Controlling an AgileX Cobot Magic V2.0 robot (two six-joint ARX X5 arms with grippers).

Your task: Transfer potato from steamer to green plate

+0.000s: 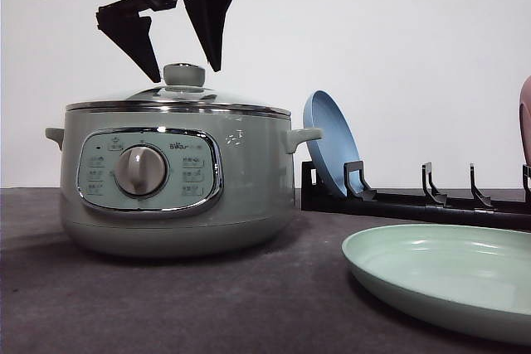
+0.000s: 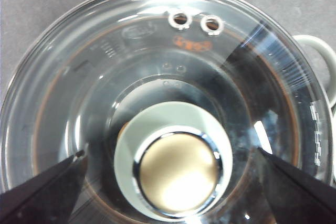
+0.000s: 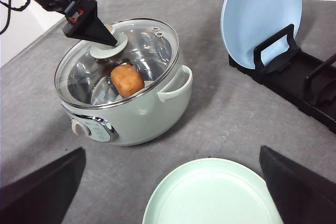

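The steamer stands at the left of the table with its glass lid on. Through the lid in the right wrist view, the potato lies inside the steamer. My left gripper hangs open just above the lid's green knob, one finger on each side of it and neither touching. In the left wrist view the knob sits between the open fingers. The green plate lies empty at the front right. My right gripper is open, high above the green plate, with nothing between its fingers.
A blue plate leans upright in a black dish rack behind the green plate. A pinkish object shows at the right edge. Grey tabletop lies bare between steamer and plate.
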